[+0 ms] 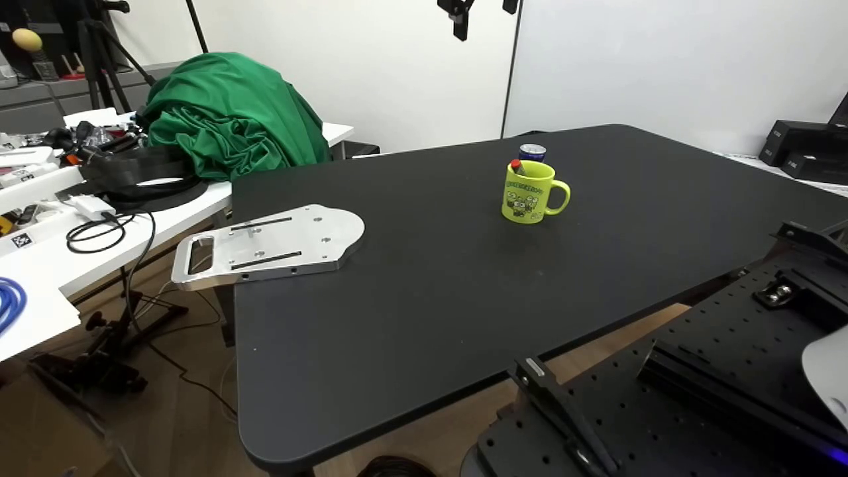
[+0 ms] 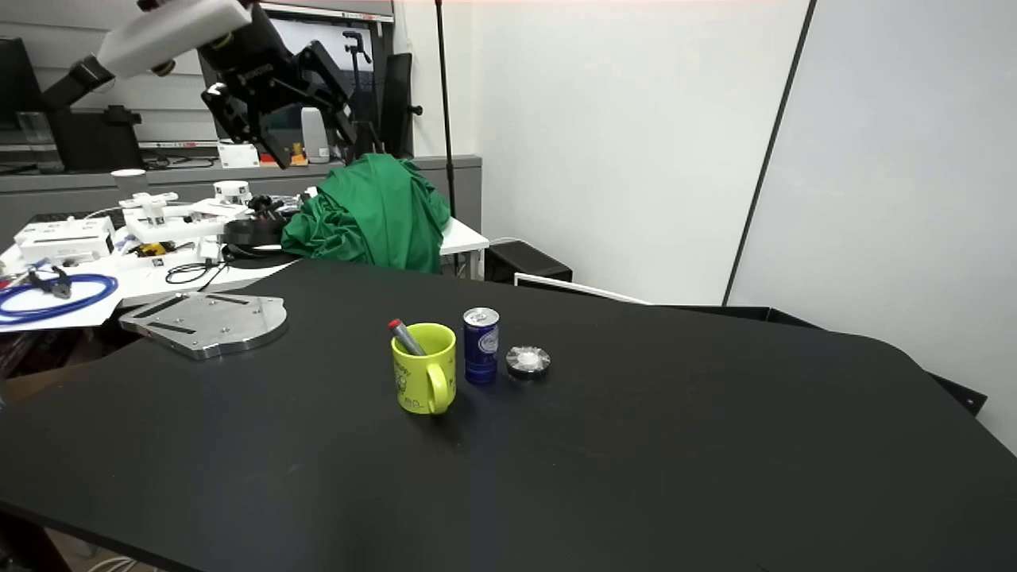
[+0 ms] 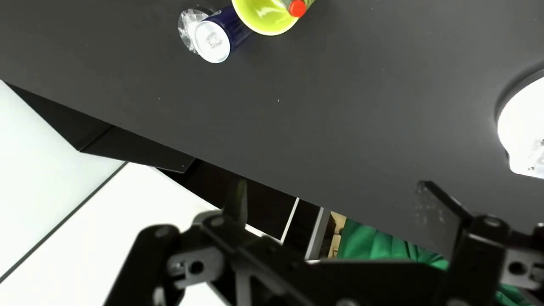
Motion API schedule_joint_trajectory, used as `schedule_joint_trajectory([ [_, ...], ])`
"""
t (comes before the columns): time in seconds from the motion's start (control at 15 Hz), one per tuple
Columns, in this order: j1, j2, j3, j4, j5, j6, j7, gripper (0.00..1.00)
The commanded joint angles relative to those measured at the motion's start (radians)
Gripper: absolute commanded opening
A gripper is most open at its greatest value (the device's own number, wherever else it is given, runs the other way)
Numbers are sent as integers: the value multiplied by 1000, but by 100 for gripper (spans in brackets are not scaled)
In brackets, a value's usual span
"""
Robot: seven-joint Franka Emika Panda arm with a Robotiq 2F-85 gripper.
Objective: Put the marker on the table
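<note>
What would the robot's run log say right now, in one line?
jaws: open, holding nothing | marker: leaning inside green mug, red end up | green mug: upright on black table | task: not done yet

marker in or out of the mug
In: the marker leans inside the mug, red end poking above the rim in an exterior view.

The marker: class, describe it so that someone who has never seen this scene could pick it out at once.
On the big black table, find the lime mug beside the blue can. The marker leans inside that mug, poking out at the top. Its grey body and red end set it apart from mug and can alike.
</note>
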Motion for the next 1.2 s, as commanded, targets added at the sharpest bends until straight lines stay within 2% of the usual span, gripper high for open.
schedule_joint_trajectory([
  [0.0, -31, 131, 28, 80, -75, 17, 101, 100],
  [0.33, -38, 274, 12, 139, -228, -25, 206, 100],
  [0.67, -40, 400, -42, 175, -321, -94, 269, 100],
  [0.73, 78, 414, -173, 177, -297, -90, 254, 100],
  [0.93, 134, 477, -274, 186, -272, -85, 246, 100],
  [1.13, 180, 531, -345, 196, -245, -79, 236, 100],
])
